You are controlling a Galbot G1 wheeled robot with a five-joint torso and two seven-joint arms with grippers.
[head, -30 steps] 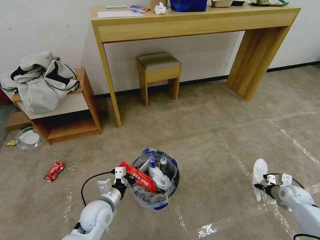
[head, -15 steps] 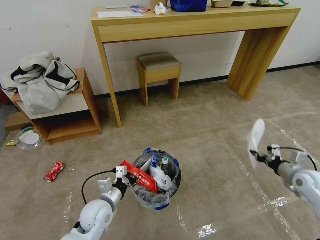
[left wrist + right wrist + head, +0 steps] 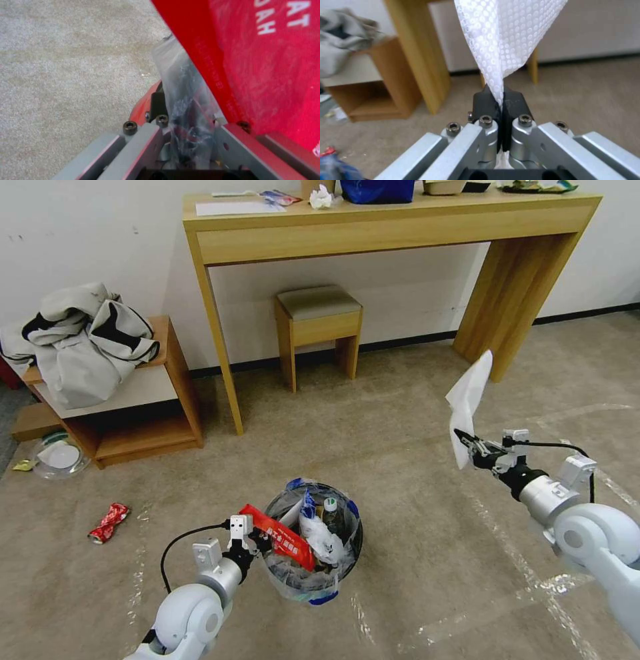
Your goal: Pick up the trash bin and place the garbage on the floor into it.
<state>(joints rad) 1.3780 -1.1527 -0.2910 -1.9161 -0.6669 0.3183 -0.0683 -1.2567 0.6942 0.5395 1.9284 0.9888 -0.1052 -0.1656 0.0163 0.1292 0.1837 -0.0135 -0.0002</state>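
Observation:
The trash bin (image 3: pixel 313 573), blue and black with a clear bag lining, is low in the middle of the head view over the beige floor (image 3: pixel 413 460). My left gripper (image 3: pixel 257 542) is shut on its near rim. The left wrist view shows the left gripper (image 3: pixel 185 113) clamped on the crinkled bag beside the red wrapper. Inside the bin are a red wrapper (image 3: pixel 280 535), white tissue and a bottle (image 3: pixel 328 511). My right gripper (image 3: pixel 468 444) is raised to the right of the bin, shut on a flat white slipper (image 3: pixel 470 397). In the right wrist view the slipper (image 3: pixel 506 37) stands up from the right gripper (image 3: pixel 500 101). A crushed red can (image 3: pixel 109 522) lies on the floor at the left.
A wooden console table (image 3: pixel 393 230) stands against the wall with a stool (image 3: pixel 319 323) under it. At the left is a low shelf (image 3: pixel 143 430) with a grey-white jacket (image 3: pixel 80 340) on it. A clear round dish (image 3: pixel 59 455) sits beside it. Tape lines cross the carpet on the right.
My right gripper has risen from low at the right and swung inward, with the white slipper still in it. The left gripper and the bin have barely moved.

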